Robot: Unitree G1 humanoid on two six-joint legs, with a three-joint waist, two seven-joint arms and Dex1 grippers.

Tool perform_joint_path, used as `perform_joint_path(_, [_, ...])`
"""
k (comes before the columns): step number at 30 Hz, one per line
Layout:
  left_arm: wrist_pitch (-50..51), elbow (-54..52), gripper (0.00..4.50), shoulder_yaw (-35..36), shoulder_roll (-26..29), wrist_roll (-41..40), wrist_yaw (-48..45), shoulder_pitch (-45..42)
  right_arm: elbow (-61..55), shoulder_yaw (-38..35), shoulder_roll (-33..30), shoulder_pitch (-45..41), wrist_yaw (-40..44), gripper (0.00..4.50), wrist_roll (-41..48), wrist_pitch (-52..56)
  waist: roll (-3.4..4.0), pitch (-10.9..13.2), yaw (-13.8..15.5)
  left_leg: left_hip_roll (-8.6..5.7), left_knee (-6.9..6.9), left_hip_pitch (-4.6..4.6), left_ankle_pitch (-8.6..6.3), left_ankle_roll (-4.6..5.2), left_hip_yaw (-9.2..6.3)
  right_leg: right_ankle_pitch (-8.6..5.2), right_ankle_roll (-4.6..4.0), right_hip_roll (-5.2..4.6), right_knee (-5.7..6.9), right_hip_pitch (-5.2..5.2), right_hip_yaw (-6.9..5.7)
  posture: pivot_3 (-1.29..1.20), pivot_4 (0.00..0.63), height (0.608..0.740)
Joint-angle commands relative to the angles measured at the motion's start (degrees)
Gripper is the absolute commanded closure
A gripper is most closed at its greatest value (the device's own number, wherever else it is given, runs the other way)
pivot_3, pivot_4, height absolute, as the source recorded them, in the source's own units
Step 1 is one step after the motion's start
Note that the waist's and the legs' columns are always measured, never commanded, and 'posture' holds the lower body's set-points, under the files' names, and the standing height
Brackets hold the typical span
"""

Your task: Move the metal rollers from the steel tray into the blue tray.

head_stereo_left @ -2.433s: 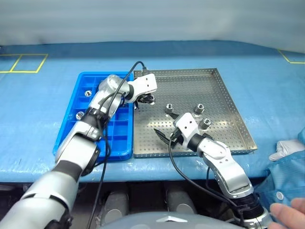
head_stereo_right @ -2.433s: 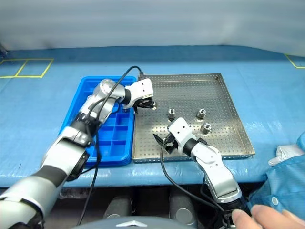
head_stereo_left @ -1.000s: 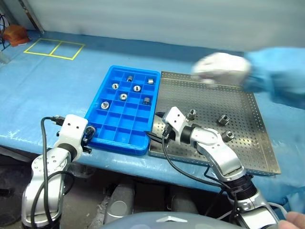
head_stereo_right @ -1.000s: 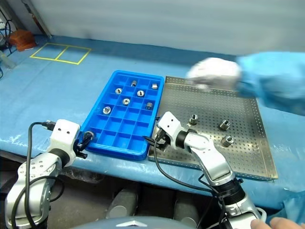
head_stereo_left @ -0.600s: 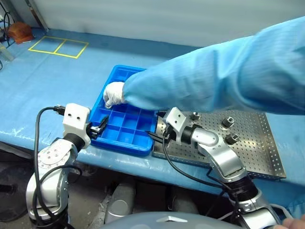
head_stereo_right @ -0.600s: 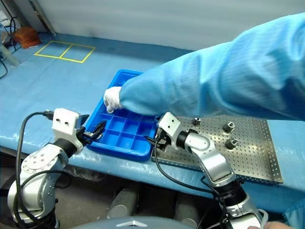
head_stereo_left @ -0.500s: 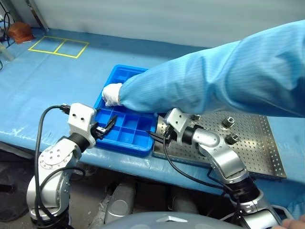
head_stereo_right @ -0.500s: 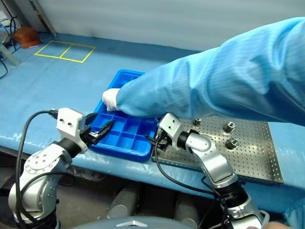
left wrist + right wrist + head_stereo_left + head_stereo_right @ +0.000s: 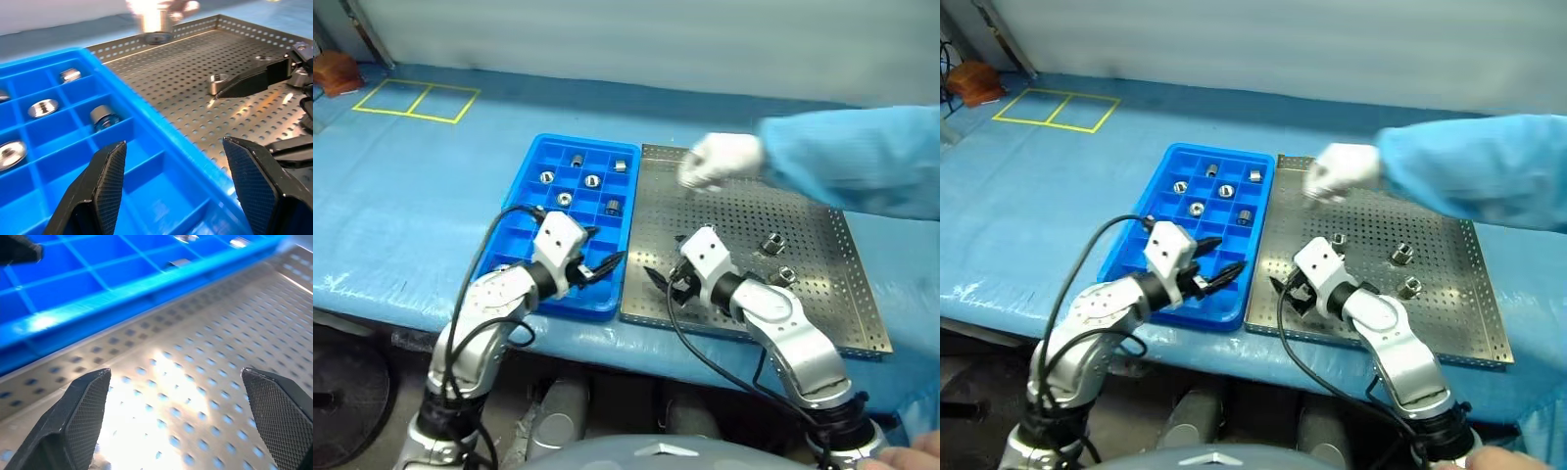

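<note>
Metal rollers [image 9: 771, 242]: three lay loose on the holed floor of the steel tray [image 9: 822, 323], others already sat in far compartments of the blue tray [image 9: 519, 220]; judged small, hard, dense and slick, apt to roll or skid, so best pinched across the round outer wall. Left gripper [image 9: 603, 264] hovered empty over the blue tray's near right corner, fingers spread; right gripper [image 9: 664, 284] hung low over the steel tray's near left part, fingers wide apart, nothing between. Gloved hand [image 9: 717, 160] reached over the steel tray's far edge.
</note>
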Motion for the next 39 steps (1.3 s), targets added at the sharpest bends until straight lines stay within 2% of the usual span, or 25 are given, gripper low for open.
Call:
perform_joint_path(1, [-4.38,5.03,1.09,-4.15,-0.65,1.80,-0.50,-4.44,-4.84,-1.94,-0.46,1.29,-1.92,0.00,-0.56,2.98,0.01,0.00,-0.92,0.00,-0.01,0.00,0.00,0.00,-0.03,-0.01,0.00,0.02,0.01,0.00,0.00,0.05,0.150,0.740])
perform_joint_path(12, [-10.22,18.76,1.09,-11.87,-2.23,5.07,-4.10,-14.44,-10.68,-5.27,-1.09,5.83,-6.54,0.00,-1.90,11.11,0.02,-0.01,-5.74,0.02,0.10,0.10,0.01,0.02,-0.05,0.01,0.08,0.05,0.10,0.11,0.00,-0.03,0.150,0.740])
perform_joint_path(21, [-15.52,28.17,1.09,-15.88,-4.38,8.98,-5.72,-20.00,-12.80,-7.39,-1.52,7.92,-7.33,0.00,-1.85,13.34,0.02,-0.01,-7.37,0.03,0.10,0.30,0.01,0.03,-0.01,0.01,0.09,0.09,0.17,0.22,0.09,-0.08,0.150,0.740])
perform_joint_path(26, [-18.53,36.86,1.09,-15.64,-9.40,10.92,-3.25,-24.38,-13.43,-7.75,-1.53,8.12,-7.65,0.00,-1.99,13.50,0.01,-0.01,-7.56,0.02,0.14,0.33,0.01,0.03,0.02,0.03,0.13,0.10,0.14,0.29,0.15,-0.10,0.150,0.740])
perform_joint_path(30, [-18.32,38.96,1.09,-17.50,-10.64,10.54,-8.15,-25.64,-14.78,-8.65,-1.48,8.82,-8.08,0.00,-2.07,13.65,0.02,-0.01,-8.65,0.02,0.08,0.34,0.00,0.04,0.02,0.03,0.14,0.11,0.14,0.27,0.17,-0.12,0.150,0.740])
perform_joint_path(33, [-18.68,37.64,1.09,-19.72,-9.45,9.83,-14.06,-24.91,-16.22,-10.57,-0.14,8.92,-9.81,0.00,-2.36,14.53,0.05,-0.03,-9.25,0.04,0.02,0.37,0.00,0.04,0.03,0.02,0.12,0.14,0.15,0.25,0.20,-0.14,0.150,0.740])
perform_joint_path(39, [-18.82,37.81,1.09,-21.81,-8.26,10.41,-19.19,-24.29,-17.64,-11.44,0.33,8.30,-11.84,0.00,-2.97,17.47,0.10,-0.06,-10.09,0.08,0.05,0.49,0.01,0.04,0.09,0.03,0.12,0.18,0.23,0.29,0.29,-0.15,0.150,0.740])
